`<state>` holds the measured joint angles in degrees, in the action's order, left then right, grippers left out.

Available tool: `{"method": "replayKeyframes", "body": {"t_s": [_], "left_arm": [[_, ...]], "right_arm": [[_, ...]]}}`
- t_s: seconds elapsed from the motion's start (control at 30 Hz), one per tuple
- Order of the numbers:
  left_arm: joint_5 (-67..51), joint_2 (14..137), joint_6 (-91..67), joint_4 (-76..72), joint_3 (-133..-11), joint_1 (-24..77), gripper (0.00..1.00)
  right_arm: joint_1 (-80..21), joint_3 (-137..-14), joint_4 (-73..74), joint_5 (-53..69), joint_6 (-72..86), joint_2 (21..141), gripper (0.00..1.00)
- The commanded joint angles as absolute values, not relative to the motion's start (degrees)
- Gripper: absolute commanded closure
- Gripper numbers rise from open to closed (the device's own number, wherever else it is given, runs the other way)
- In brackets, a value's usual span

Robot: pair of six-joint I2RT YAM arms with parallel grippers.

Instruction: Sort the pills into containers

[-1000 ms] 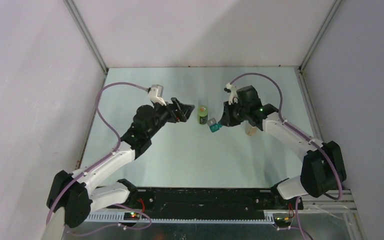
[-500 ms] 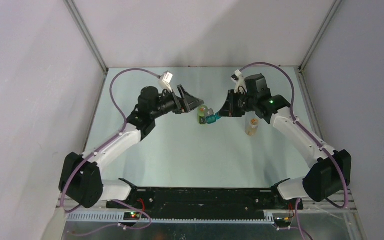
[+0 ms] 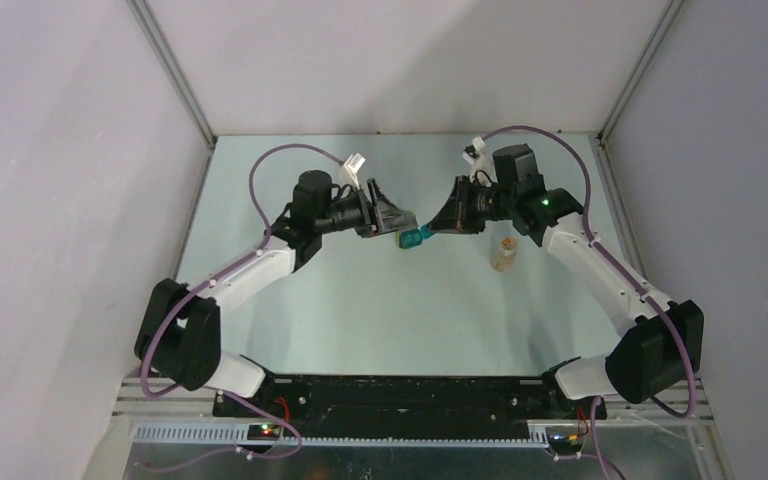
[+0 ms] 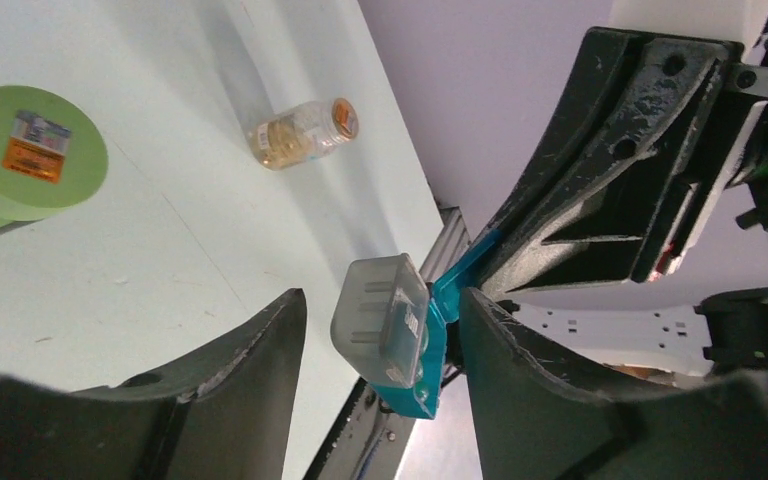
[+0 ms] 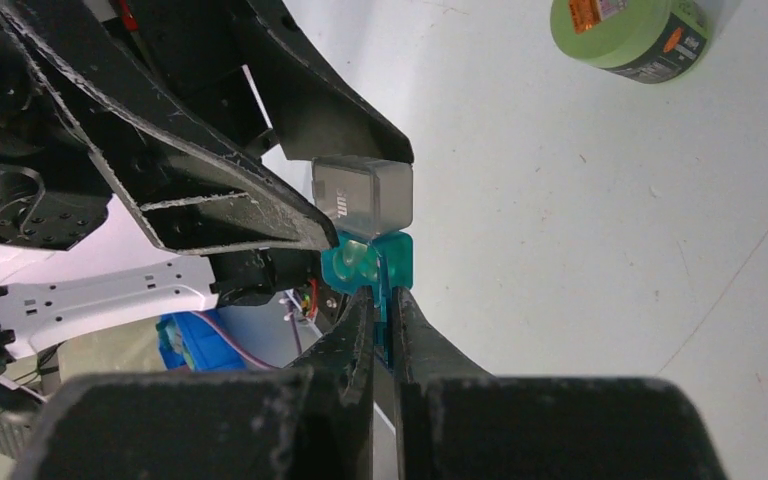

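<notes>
My right gripper (image 5: 385, 295) is shut on the teal tab of a small pill box (image 5: 365, 225) with a frosted clear cap and holds it above the table. The left gripper (image 4: 382, 300) is open and straddles that box (image 4: 388, 325). One finger (image 4: 520, 360) is close against the teal side, and the other stands a gap away from the cap. In the top view the two grippers (image 3: 405, 222) (image 3: 432, 228) meet at the box (image 3: 412, 238). The dark container with the lime-green top (image 5: 628, 35) (image 4: 30, 165) stands below. The beige, orange-topped container (image 3: 504, 254) (image 4: 300, 130) stands to the right. I cannot make out any pills.
Grey walls and metal frame posts (image 3: 175, 75) enclose the pale table (image 3: 380, 310). The arm bases sit on a black rail (image 3: 410, 395) at the near edge. From above, the left gripper hides the green-topped container.
The left arm has swung right and its jaws have narrowed around the pill box. The right gripper has carried the box a little up and left. The left gripper now covers the green-topped container from above.
</notes>
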<state>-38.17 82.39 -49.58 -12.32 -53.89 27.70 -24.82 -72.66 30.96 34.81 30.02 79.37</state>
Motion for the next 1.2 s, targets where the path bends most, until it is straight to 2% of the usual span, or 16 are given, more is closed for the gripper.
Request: {"method": "replayKeyframes", "body": {"t_s": [0.0,0.2,0.63,0.7,0.77,0.8,0.87,0.93,1.03,1.17], "left_arm": [[-41.8,82.72,-53.27,-15.78,-55.45,27.44,0.4],[-43.44,83.93,-62.29,-20.38,-54.18,26.96,0.53],[-43.69,84.74,-65.63,-21.71,-54.28,26.82,0.81],[-43.83,84.97,-66.02,-22.21,-54.28,26.82,0.91],[-44.12,85.17,-66.5,-23.18,-54.17,26.81,0.99],[-44.21,85.17,-66.69,-24.01,-54.08,26.81,1.0],[-44.47,85.23,-67.01,-24.94,-54.05,26.85,1.0],[-44.37,85.13,-67.43,-25.83,-54.04,26.81,1.0],[-44.26,85.07,-68.35,-27.2,-53.91,26.85,1.0],[-44.07,85.37,-70.37,-29.99,-53.41,26.73,1.0]], "right_arm": [[-24.42,-75.21,27.5,37.42,32.47,78.0,1.0],[-24.73,-75.18,26.07,36.33,32.62,78.78,1.0],[-25.2,-75.2,25.5,35.32,32.37,79.2,0.99],[-25.18,-75.16,25.63,34.84,32.93,78.99,0.94],[-25.14,-75.19,25.96,34.24,33.03,78.44,0.8],[-24.96,-75.17,26.18,33.45,33.04,78.24,0.67],[-24.5,-75.18,26.52,31.86,33.34,77.18,0.51],[-23.54,-75.04,26.76,30.46,33.98,76.02,0.41],[-21.13,-73.5,25.49,28.78,36.08,72.83,0.34],[-18.6,-70.63,21.96,29.4,38.93,69.3,0.33]]}}
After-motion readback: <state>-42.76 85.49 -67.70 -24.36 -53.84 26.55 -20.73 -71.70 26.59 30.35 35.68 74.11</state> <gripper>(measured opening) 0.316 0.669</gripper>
